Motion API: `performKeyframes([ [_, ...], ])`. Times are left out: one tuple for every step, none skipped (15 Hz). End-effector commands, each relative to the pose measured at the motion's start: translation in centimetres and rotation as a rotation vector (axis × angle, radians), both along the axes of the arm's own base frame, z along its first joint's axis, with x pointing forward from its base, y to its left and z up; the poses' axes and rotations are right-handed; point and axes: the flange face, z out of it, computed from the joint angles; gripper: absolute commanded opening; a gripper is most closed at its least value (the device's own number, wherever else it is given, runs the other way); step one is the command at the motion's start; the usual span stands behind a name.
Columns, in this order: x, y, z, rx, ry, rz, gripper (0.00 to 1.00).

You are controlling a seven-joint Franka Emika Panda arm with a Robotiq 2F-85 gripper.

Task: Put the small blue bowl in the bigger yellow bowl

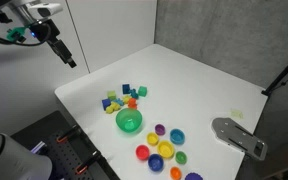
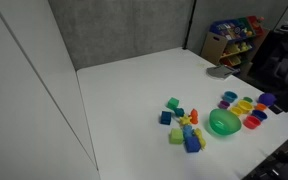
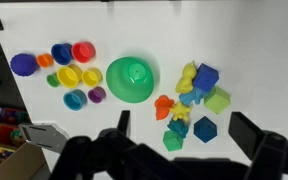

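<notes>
A cluster of small coloured bowls lies on the white table left of a big green bowl (image 3: 132, 78). Two yellow bowls sit side by side in it; the left one (image 3: 69, 76) looks slightly bigger than the right one (image 3: 92, 75). Blue bowls in the cluster are a dark blue one (image 3: 24, 64) at the top and a light blue one (image 3: 75, 98) below. My gripper (image 3: 184, 125) is open and empty, high above the toy blocks. In an exterior view it (image 1: 69, 60) hangs far from the bowls (image 1: 167, 150).
Red (image 3: 83, 50), purple (image 3: 97, 95), orange and green small bowls sit in the cluster. A pile of toy blocks (image 3: 194, 95) lies right of the green bowl (image 1: 129, 121). A grey flat object (image 1: 239, 135) lies near the table's edge. A toy shelf (image 2: 234, 38) stands behind.
</notes>
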Motion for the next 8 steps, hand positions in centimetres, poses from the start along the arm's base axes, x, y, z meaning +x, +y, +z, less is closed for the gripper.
performKeyframes([
  [0.0,0.0,0.0,0.000,0.001,0.000,1.00],
  [0.0,0.0,0.0,0.000,0.001,0.000,1.00],
  [0.0,0.0,0.0,0.000,0.001,0.000,1.00],
  [0.0,0.0,0.0,0.000,0.001,0.000,1.00],
  [0.0,0.0,0.0,0.000,0.001,0.000,1.00],
  [0.0,0.0,0.0,0.000,0.001,0.000,1.00],
  [0.5,-0.3,0.1,0.007,0.001,-0.003,1.00],
  [1.1,-0.6,0.2,0.016,-0.002,-0.008,1.00],
])
